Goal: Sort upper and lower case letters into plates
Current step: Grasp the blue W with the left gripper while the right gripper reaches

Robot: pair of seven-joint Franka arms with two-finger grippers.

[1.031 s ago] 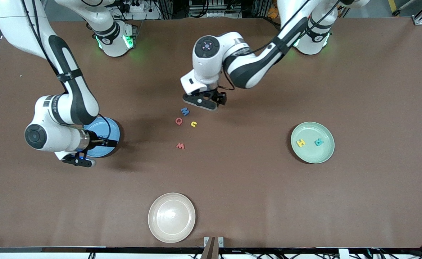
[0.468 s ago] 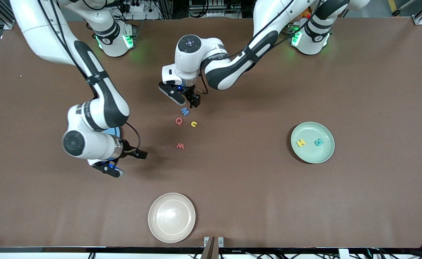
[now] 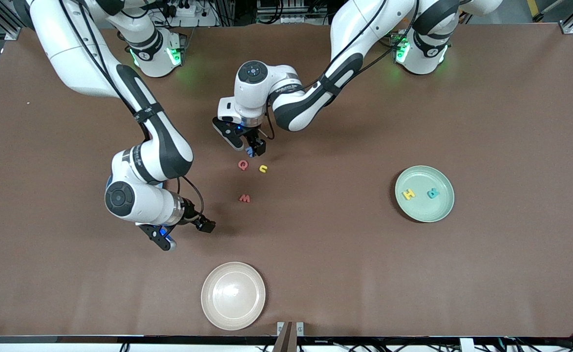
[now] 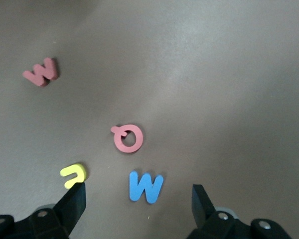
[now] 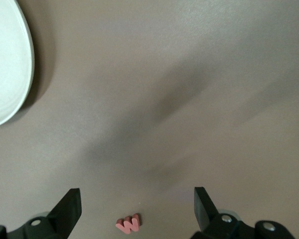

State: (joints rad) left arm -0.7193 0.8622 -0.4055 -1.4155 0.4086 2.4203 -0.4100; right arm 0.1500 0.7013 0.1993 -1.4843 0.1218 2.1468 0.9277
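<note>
Brown table [image 3: 486, 274]: both fingers spread, left fingers [image 4: 74, 204] half-hiding blue M [image 4: 145, 186].

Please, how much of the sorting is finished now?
Done: yellow H and teal R lie in the mint plate. In hand: left claw, open, hangs over the blue M; right claw, open, is over the table near the red w. Remaining: M, Q, u, w.

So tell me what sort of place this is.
Probably a robotics lab test bench: two fixed arms at a brown table, aluminium framing at its edge, foam letters like the red w for sorting into the mint plate.
</note>
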